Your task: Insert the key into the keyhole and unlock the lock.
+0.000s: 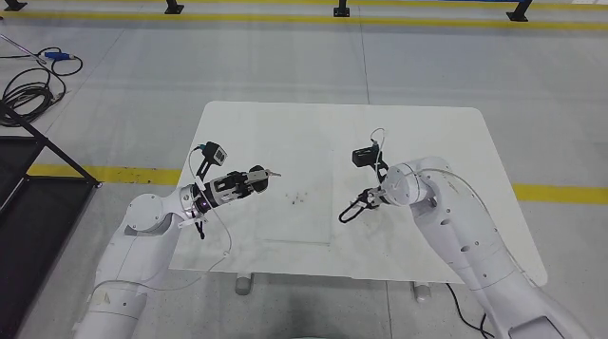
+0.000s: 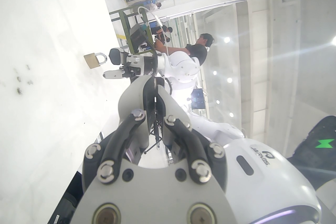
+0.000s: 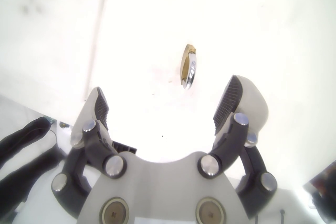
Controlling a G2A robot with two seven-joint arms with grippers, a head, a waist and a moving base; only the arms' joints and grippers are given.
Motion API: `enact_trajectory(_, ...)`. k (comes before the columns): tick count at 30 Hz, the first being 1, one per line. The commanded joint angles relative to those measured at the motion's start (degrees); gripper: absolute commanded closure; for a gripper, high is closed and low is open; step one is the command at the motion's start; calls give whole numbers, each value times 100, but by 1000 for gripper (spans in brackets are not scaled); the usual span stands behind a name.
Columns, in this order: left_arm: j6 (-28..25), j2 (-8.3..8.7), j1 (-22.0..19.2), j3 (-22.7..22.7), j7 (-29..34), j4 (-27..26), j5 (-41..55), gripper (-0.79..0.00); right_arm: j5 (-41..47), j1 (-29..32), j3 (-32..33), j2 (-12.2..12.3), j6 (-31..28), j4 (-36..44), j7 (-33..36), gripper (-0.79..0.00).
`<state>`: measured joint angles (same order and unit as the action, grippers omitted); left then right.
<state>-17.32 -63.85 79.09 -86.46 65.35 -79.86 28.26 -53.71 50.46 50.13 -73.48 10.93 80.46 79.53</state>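
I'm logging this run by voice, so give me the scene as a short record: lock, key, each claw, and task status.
lock: brass padlock on the white table, not gripped
left claw: shut on a thin piece, likely the key, held apart from the padlock
right claw: open, padlock just ahead of its fingers, not touching
status: key not yet in the keyhole

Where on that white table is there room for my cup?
Crowded in the middle: the left gripper, shut on the key, and the open right gripper face each other, the padlock by the right one. Beyond them, the table is bare up to its far edge.
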Motion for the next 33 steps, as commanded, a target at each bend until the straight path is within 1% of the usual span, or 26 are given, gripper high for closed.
enact_trajectory(1, 0, 0, 0, 0, 0, 0, 0, 0, 14, -44, -53, -26, -1, -123, -74, -785)
enact_trajectory(6, 0, 0, 0, 0, 0, 0, 0, 0, 12, -129, -157, -83, 3, -390, -247, -785)
enact_trajectory(7, 0, 0, 0, 0, 0, 0, 0, 0, 15, -143, -173, -94, -3, -440, -279, -757)
enact_trajectory(8, 0, 0, 0, 0, 0, 0, 0, 0, -20, -164, -191, -102, 7, -499, -305, -686)
enact_trajectory(10, 0, 0, 0, 0, 0, 0, 0, 0, -24, -198, -221, -123, 8, -591, -345, -637)
enact_trajectory(11, 0, 0, 0, 0, 0, 0, 0, 0, -30, -219, -229, -131, 5, -645, -365, -566)
enact_trajectory(12, 0, 0, 0, 0, 0, 0, 0, 0, -49, -239, -243, -140, 11, -693, -382, -520)
enact_trajectory(13, 0, 0, 0, 0, 0, 0, 0, 0, -62, -254, -258, -149, 8, -731, -399, -502)
enact_trajectory(15, 0, 0, 0, 0, 0, 0, 0, 0, -118, -287, -284, -162, 3, -818, -430, -489)
enact_trajectory(16, 0, 0, 0, 0, 0, 0, 0, 0, -168, -303, -303, -169, 10, -847, -444, -465)
enact_trajectory(17, 0, 0, 0, 0, 0, 0, 0, 0, -181, -312, -312, -177, 15, -870, -459, -462)
enact_trajectory(18, 0, 0, 0, 0, 0, 0, 0, 0, -184, -321, -316, -183, 10, -894, -465, -437)
enact_trajectory(19, 0, 0, 0, 0, 0, 0, 0, 0, -227, -342, -327, -189, 2, -932, -464, -388)
enact_trajectory(23, 0, 0, 0, 0, 0, 0, 0, 0, -309, -365, -374, -213, -40, -1027, -498, -357)
enact_trajectory(30, 0, 0, 0, 0, 0, 0, 0, 0, -359, -368, -394, -239, -118, -1114, -453, -339)
enact_trajectory(33, 0, 0, 0, 0, 0, 0, 0, 0, -375, -354, -370, -240, -151, -1137, -444, -283)
